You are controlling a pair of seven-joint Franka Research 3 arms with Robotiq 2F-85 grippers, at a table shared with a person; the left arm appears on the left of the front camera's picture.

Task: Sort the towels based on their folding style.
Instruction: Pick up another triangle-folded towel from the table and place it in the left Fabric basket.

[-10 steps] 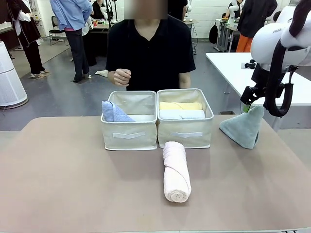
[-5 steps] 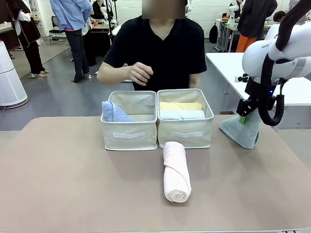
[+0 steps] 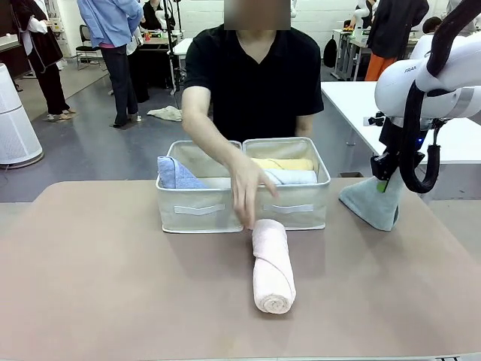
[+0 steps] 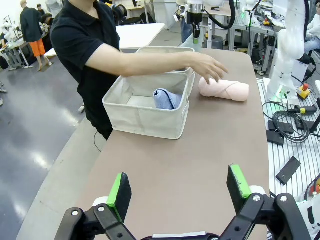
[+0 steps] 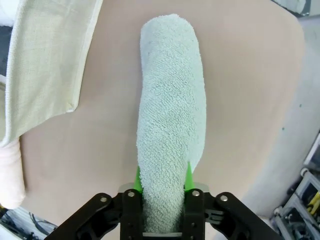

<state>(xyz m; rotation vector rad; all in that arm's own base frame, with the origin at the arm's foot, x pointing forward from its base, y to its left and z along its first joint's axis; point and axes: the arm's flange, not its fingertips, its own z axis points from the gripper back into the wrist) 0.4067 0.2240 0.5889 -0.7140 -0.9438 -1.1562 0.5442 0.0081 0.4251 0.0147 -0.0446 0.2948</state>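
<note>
Right wrist view: the right gripper [image 5: 162, 181] has just clamped onto the grey-green towel [image 5: 170, 110] near the right edge of the table [image 3: 113, 278], so it looks ready to lift. Meanwhile the person's hand [image 3: 246, 189] has come down to the pink roll [image 3: 272, 267]. On the left gripper [image 4: 178, 186] the jaws stand apart.

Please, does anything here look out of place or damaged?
Nothing is spilled or damaged. Two towels sit outside the beige fabric baskets: the pink terry roll near the person's hand, and the grey-green triangle-folded towel pinched in the right tool.
</note>
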